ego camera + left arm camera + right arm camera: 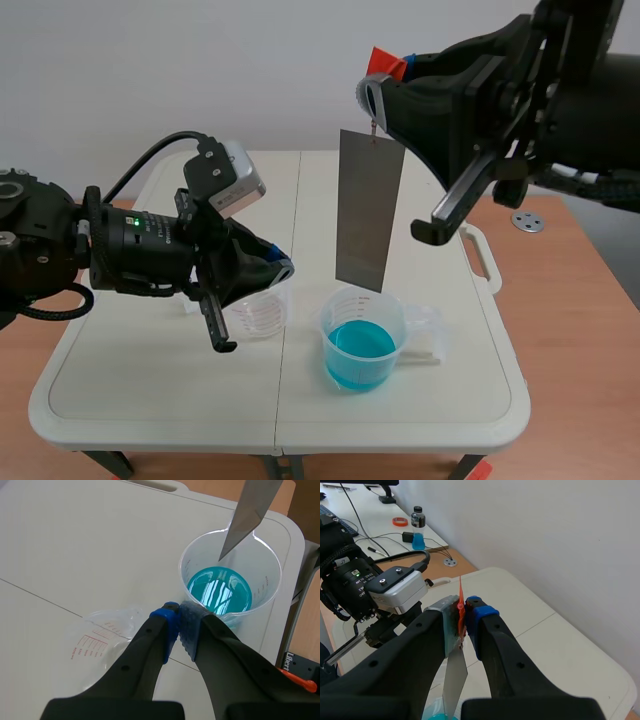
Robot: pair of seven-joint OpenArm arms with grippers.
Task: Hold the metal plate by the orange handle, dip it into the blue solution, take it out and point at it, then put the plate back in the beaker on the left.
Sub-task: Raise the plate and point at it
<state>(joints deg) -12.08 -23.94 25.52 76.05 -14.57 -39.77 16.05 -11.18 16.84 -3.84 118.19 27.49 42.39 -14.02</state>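
Observation:
A grey metal plate [365, 210] hangs upright from a small orange handle [385, 62], and my right gripper [378, 95] is shut on that handle high over the table. In the right wrist view the handle [461, 605] is pinched between the pads of that gripper [465, 616], and the plate [455, 675] drops below. The plate's lower corner [250, 515] hovers above the beaker of blue solution [362, 345], out of the liquid. My left gripper [179, 617] is shut on nothing, its tips to the left of the blue beaker. An empty clear beaker [258, 315] stands left of it, under the left gripper.
Both beakers stand on a white folding table [130, 370]. The blue beaker's clear handle sticks out to its right. A metal disc [527, 221] rests on the wooden desk at the right. A bottle [418, 527] and cables sit on a far desk.

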